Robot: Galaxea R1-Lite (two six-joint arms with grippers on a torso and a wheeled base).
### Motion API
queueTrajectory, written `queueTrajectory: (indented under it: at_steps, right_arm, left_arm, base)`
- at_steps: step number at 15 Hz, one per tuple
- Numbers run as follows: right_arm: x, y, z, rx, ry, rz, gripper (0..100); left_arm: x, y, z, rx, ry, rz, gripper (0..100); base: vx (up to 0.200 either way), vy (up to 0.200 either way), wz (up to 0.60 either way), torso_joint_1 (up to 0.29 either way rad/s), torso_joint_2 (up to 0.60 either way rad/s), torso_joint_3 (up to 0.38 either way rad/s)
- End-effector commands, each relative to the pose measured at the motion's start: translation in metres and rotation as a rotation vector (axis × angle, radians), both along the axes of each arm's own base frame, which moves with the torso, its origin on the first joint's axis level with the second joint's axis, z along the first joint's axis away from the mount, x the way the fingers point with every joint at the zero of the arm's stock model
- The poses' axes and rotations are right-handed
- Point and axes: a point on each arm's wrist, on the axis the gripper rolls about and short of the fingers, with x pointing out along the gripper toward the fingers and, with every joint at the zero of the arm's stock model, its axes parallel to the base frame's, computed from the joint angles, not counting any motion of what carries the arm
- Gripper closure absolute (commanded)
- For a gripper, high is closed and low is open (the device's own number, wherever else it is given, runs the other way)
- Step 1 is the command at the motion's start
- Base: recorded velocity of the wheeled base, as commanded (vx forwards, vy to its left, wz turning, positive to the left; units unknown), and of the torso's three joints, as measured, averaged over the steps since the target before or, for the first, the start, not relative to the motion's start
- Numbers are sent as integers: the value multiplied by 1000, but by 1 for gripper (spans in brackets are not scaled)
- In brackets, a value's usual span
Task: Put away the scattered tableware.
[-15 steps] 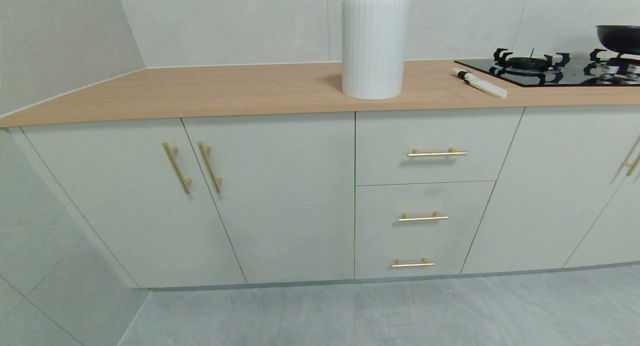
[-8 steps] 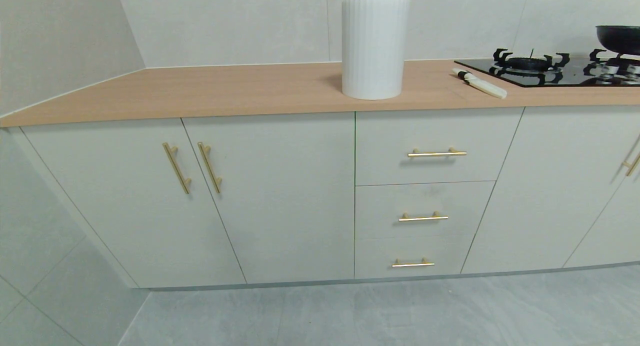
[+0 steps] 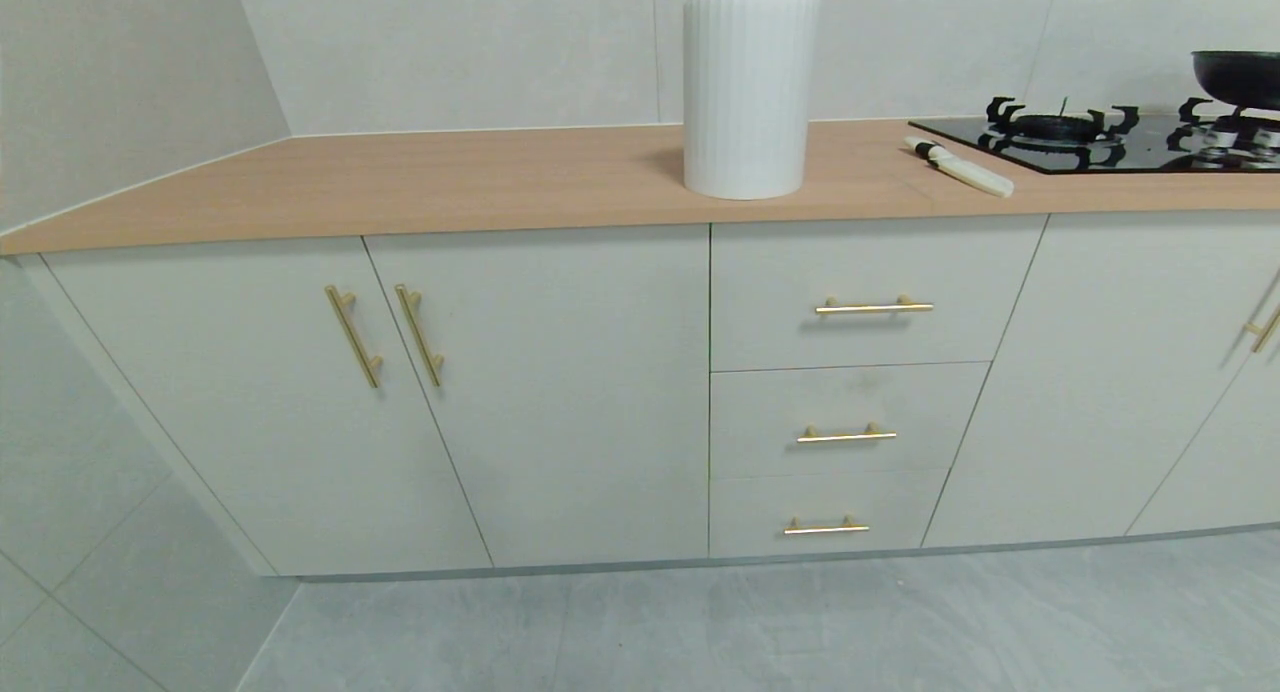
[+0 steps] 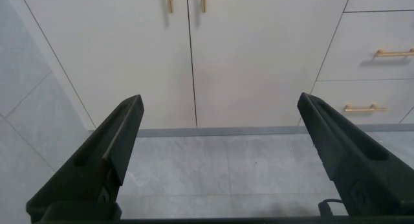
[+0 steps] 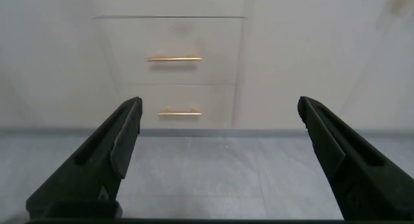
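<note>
**A:** Where is the tableware right now?

**B:** 1 knife (image 3: 958,166), pale with a black band, lies flat on the wooden countertop (image 3: 450,177). It sits between the white ribbed canister (image 3: 747,97) and the black hob (image 3: 1100,137), just beside the hob's near corner.

**A:** And the canister?

**B:** It stands upright on the countertop, above the stack of 3 drawers (image 3: 850,412) and apart from the knife. A dark pan (image 3: 1240,77) rests on the hob's far burner.

**A:** What about the arms?

**B:** Both are down low, well apart from the knife. The left gripper (image 4: 220,153) hangs over the grey floor tiles (image 3: 700,622), facing the pair of cabinet doors (image 3: 560,392). Its 2 fingers (image 4: 110,153) are spread wide, with only floor between them.

**A:** And the right one?

**B:** The right gripper (image 5: 220,153) has its fingers spread just as wide and grips nothing. It faces the lower drawers with their brass handles.
</note>
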Motion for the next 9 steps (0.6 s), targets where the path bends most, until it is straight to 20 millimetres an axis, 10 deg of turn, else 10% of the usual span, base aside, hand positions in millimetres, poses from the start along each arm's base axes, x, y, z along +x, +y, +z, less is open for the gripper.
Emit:
queueTrajectory:
  at_steps: [1, 9]
  right_arm:
    - [2, 0, -2, 0, 25, 9, 0]
    - [0, 1, -2, -3, 9, 35, 0]
  left_arm:
    - [0, 0, 0, 0, 0, 1, 0]
    - [0, 0, 0, 0, 0, -1, 0]
  base:
    - [0, 0, 0, 0, 0, 0]
    - [0, 0, 0, 0, 0, 0]
